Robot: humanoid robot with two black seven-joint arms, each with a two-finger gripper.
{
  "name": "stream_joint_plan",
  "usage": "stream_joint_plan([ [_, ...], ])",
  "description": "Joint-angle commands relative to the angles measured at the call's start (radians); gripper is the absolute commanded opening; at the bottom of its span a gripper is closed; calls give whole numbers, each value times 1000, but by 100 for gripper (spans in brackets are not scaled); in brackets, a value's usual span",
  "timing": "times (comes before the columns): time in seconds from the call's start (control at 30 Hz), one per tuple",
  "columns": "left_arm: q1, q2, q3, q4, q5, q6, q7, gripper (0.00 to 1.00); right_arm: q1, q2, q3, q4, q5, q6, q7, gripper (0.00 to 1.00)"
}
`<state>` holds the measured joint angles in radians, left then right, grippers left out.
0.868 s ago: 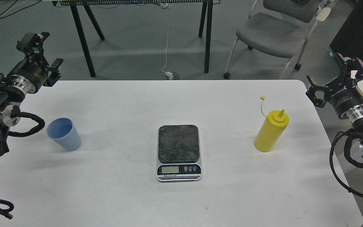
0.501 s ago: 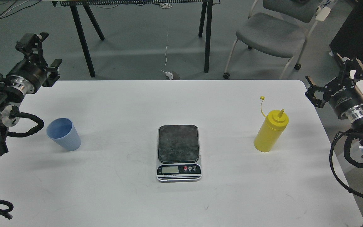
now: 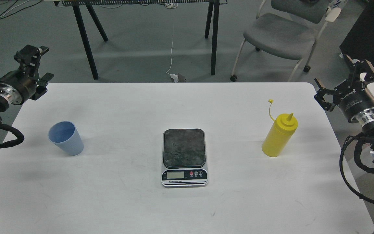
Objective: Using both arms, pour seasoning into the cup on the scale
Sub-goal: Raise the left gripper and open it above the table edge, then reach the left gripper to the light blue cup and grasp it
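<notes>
The light blue ribbed cup (image 3: pixel 65 137) stands upright on the white table (image 3: pixel 135 208) at the left. The scale (image 3: pixel 184 157) lies in the middle with nothing on its dark platform. The yellow seasoning bottle (image 3: pixel 279 135) stands upright at the right, its nozzle uncovered and its small cap hanging off on its tether. My left gripper (image 3: pixel 37 66) is open and empty, above the table's far left corner, well behind the cup. My right gripper (image 3: pixel 342 78) is open and empty, off the table's right edge, to the right of and above the bottle.
A grey chair (image 3: pixel 281 35) and the black legs of another table (image 3: pixel 86 39) stand on the floor beyond the far edge. A white cable with a plug (image 3: pixel 174 76) lies on the floor behind. Black cable loops hang from both arms at the table's sides.
</notes>
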<state>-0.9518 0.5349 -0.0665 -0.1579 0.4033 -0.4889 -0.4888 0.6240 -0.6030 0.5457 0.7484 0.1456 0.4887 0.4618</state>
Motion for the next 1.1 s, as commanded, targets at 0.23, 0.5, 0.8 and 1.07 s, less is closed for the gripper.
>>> stream_joint_plan([
  [0.23, -39, 120, 33, -17, 313, 0, 0, 99, 0, 6, -1, 0, 0, 0, 0, 100],
  [0.5, -70, 125, 74, -214, 483, 0, 0, 99, -1, 23, -1, 6, -1, 0, 0, 100],
  [0.8, -90, 292, 74, -784, 981, 99, 0, 99, 0, 23, -27, 6, -6, 0, 2, 100],
  [1.07, -82, 304, 80, -733, 1077, 107, 0, 99, -1, 23, -27, 11, -6, 0, 3, 100],
])
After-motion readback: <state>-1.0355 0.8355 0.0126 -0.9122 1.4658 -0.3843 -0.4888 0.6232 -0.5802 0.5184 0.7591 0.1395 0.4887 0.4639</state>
